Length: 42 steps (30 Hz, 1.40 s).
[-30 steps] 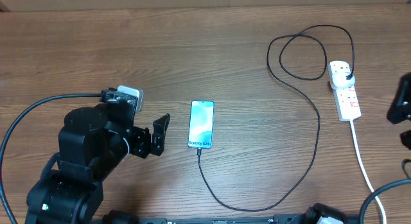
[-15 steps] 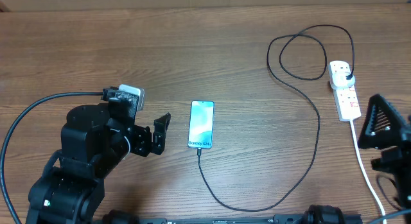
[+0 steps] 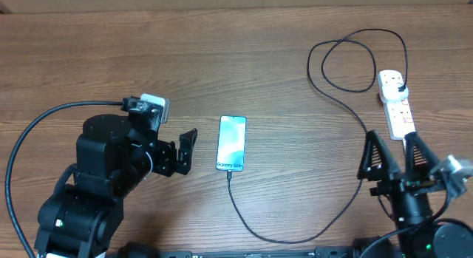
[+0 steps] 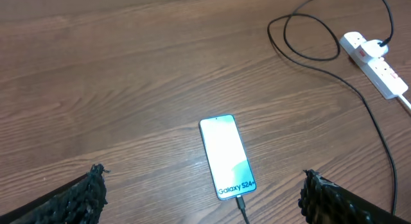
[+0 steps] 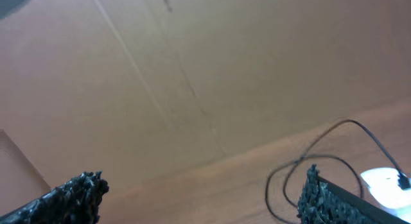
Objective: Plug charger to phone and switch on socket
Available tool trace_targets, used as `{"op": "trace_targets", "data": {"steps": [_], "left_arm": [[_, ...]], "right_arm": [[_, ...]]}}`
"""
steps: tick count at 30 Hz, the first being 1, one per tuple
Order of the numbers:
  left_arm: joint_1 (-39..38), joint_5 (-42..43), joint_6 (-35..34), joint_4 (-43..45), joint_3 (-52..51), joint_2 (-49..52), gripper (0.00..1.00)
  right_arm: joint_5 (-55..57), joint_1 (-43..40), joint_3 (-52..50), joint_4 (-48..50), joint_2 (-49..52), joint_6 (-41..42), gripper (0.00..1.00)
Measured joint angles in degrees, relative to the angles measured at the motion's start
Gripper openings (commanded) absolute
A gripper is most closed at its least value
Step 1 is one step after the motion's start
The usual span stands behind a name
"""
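The phone [image 3: 231,143] lies flat mid-table with its blue-teal screen up, and shows in the left wrist view as the phone [image 4: 227,156]. The black charger [image 3: 366,151] cable runs from the phone's bottom edge, where its tip [image 4: 241,201] meets the port, round in loops to a black plug [image 3: 400,87] seated in the white socket [image 3: 397,109] at the right. My left gripper [image 3: 188,151] stands open just left of the phone, with nothing in it. My right gripper [image 3: 390,140] is open just below the socket's near end, touching nothing.
The socket's thick white cord [image 3: 417,188] runs toward the front right edge, passing by my right arm. The charger's loops [image 3: 355,62] lie at the back right. The right wrist view tilts upward at a brown wall, with the charger [image 5: 308,161] and the socket [image 5: 385,184] low right.
My right arm has swung in from the right edge and now stands below the socket. The left arm shifted slightly. Phone, charger and socket have not moved.
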Motion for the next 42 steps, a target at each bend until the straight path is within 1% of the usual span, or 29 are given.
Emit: {"op": "trace_targets", "data": {"steps": [4,8,15,22,32,39,42], "left_arm": [[0.0,0.0,0.0,0.0,0.0,0.6,1.0],[0.0,0.0,0.0,0.0,0.0,1.5,1.0],[0.0,0.0,0.0,0.0,0.0,3.4,1.0],[0.0,0.0,0.0,0.0,0.0,6.5,1.0],[0.0,0.0,0.0,0.0,0.0,13.1,1.0],[0.0,0.0,0.0,0.1,0.0,19.1,1.0],[0.0,0.0,0.0,0.0,0.0,21.8,1.0]], "right_arm": [[0.1,0.0,-6.7,3.6,-5.2,0.0,1.0],[0.1,0.0,-10.8,6.0,-8.4,0.1,1.0],[0.5,0.0,-15.1,10.0,-8.5,0.0,1.0],[1.4,0.0,-22.6,17.9,-8.5,0.0,1.0],[2.9,0.0,-29.4,25.0,-8.5,0.0,1.0],[2.9,0.0,-32.5,25.2,-8.5,0.0,1.0],[2.9,0.0,-32.9,23.8,-8.5,0.0,1.0]]}}
